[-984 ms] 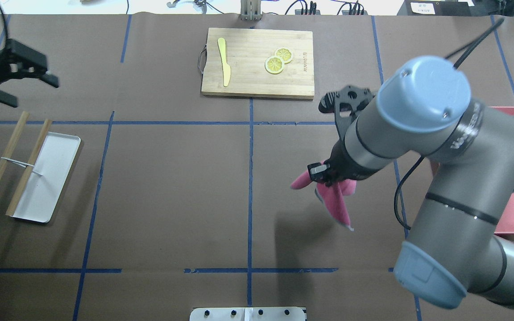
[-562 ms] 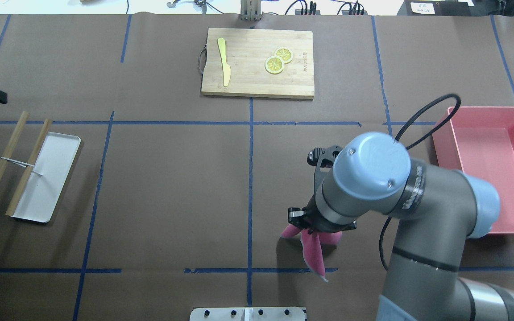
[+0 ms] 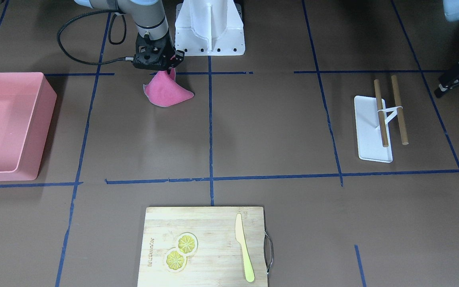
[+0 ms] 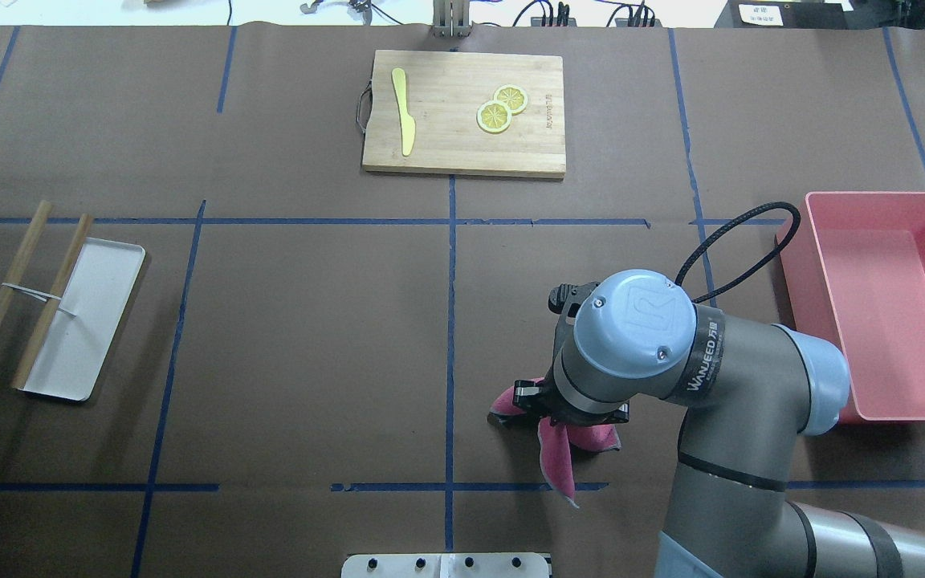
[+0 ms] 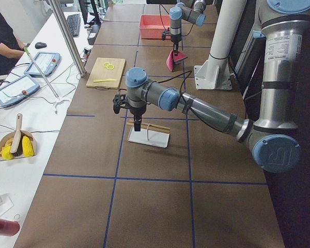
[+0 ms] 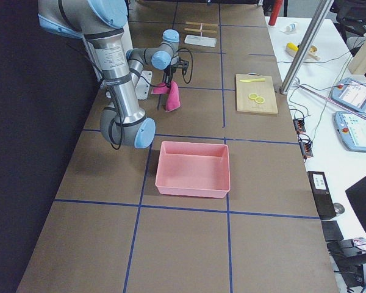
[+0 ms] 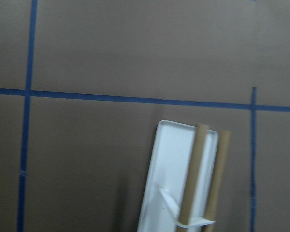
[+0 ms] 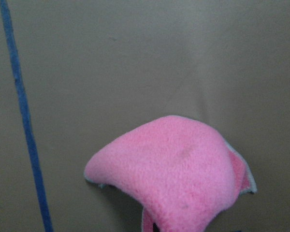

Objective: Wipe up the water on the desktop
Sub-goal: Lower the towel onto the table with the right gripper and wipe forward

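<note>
The desktop [image 4: 310, 337] is matte brown with blue tape lines; I see no water on it. My right gripper [image 3: 168, 68] points down near the robot's base and is shut on a pink cloth [image 3: 167, 92]. The cloth's lower part rests bunched on the desktop. In the overhead view the arm hides the fingers and the cloth [image 4: 559, 466] sticks out beneath it. The cloth fills the lower right wrist view [image 8: 179, 179]. My left gripper [image 3: 452, 92] is open and empty, off to the side past the white tray [image 3: 367, 127].
A bamboo cutting board [image 4: 462, 112] with a yellow knife [image 4: 405, 112] and lemon slices [image 4: 501, 108] lies at the far middle. A pink bin [image 4: 904, 321] stands to the right. The white tray [image 4: 85, 321] carries two wooden sticks [image 4: 5, 289] on the left.
My right arm has pulled the pink cloth toward the robot's base and lowered it onto the desktop. My left gripper has drawn back out of the overhead view.
</note>
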You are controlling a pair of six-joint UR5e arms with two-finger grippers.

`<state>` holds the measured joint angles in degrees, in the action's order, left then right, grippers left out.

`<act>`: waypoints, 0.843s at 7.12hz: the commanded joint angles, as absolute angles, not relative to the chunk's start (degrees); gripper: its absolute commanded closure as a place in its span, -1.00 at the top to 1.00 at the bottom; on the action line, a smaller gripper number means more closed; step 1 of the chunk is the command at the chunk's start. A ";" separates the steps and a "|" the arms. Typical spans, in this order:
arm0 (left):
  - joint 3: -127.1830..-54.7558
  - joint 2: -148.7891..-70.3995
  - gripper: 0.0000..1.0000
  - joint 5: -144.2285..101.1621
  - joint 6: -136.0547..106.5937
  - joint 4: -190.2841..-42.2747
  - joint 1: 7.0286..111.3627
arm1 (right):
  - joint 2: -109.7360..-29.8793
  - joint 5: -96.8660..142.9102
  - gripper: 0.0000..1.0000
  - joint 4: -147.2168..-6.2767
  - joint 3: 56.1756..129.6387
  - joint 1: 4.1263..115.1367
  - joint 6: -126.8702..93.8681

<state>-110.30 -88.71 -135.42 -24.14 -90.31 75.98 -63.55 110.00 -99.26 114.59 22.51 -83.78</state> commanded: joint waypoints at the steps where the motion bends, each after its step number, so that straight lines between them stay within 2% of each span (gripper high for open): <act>1: -107.67 -88.59 1.00 -135.44 -21.01 -90.62 76.38 | -63.72 111.09 -1.00 -93.56 107.10 27.05 -83.50; 3: -107.14 -88.68 1.00 -135.44 -20.92 -90.53 77.07 | -63.90 112.49 -1.00 -83.98 97.43 32.40 -82.71; 6: -107.31 -88.94 1.00 -135.53 -20.92 -90.53 77.43 | -63.98 119.96 -1.00 -82.71 90.64 44.44 -70.52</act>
<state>-107.26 -88.79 -135.46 -20.90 -90.53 77.37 -63.92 117.54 -83.09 93.49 40.10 -75.22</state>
